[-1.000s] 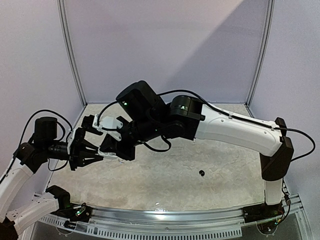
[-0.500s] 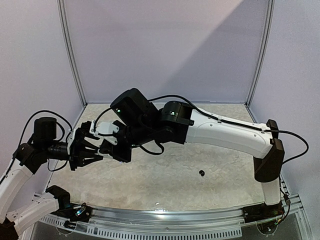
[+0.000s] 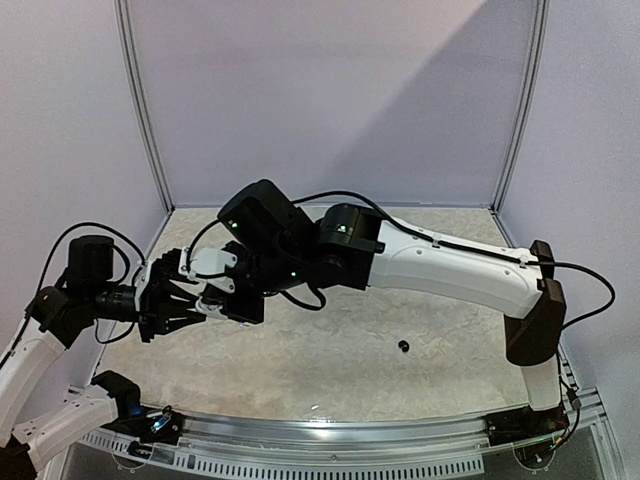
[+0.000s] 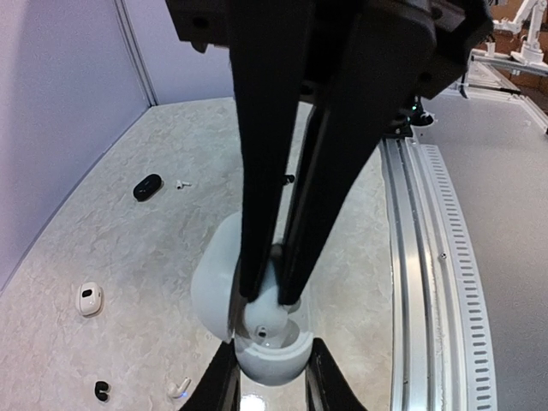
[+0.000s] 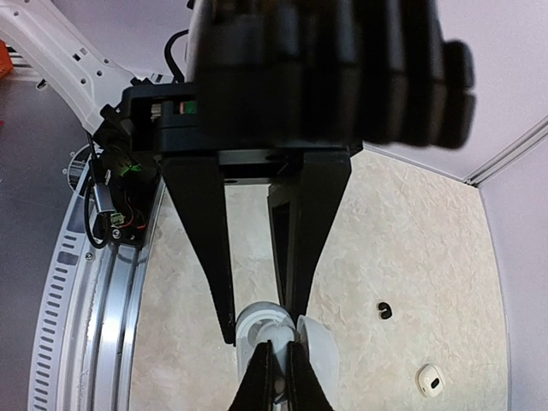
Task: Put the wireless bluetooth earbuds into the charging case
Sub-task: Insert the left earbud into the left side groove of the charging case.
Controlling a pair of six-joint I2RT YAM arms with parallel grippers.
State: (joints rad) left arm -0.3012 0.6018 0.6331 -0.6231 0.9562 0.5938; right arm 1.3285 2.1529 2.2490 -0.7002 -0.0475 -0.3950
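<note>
Pale mottled bench (image 3: 330, 350) fills the lower half of the top view. The right arm (image 3: 450, 265) stretches high above it from lower right to centre left. The left arm (image 3: 60, 310) is folded at the left edge, wrist level and aimed right, so the two tools meet left of centre, above the bench. Left pincer (image 4: 272, 381) is clamped on the white charging case (image 4: 265, 355), one finger on each flank, lid (image 4: 212, 287) swung open to the left. The case looks hard, glossy and light, likely to twist if pushed off-axis, so the flank hold below the hinge suits it. Right pincer (image 4: 272, 291) comes in from above with its jaws together on a white earbud (image 4: 262, 322), whose body sits in the case mouth. The earbud looks tiny, smooth, rigid and prone to squirting out, so it is best pinched by the stem and pressed in straight. One black earbud (image 3: 404, 346) lies loose at centre right.
</note>
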